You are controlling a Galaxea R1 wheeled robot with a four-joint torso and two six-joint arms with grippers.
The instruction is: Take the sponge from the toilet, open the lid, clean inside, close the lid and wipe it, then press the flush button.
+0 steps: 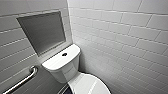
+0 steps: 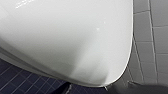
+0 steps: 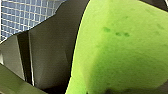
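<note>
The white toilet point(image 1: 62, 65) stands in the corner, its tank top carrying the small round dark flush button point(image 1: 64, 54). The glossy oval lid point(image 1: 88, 85) lies shut over the bowl at the lower edge of the head view. In the left wrist view the lid point(image 2: 65, 37) looms very near as a smooth white curve, and nothing is held there. The bright green sponge point(image 3: 125, 50) sits right up against the right wrist camera, gripped by my right gripper point(image 3: 75, 82), whose dark parts lie beside it.
A metal grab bar point(image 1: 22, 81) runs along the left wall under a grey recessed niche point(image 1: 43, 31). White tiled walls close in on both sides of the tank. Dark blue floor tiles point(image 2: 15, 82) show beneath the lid's edge.
</note>
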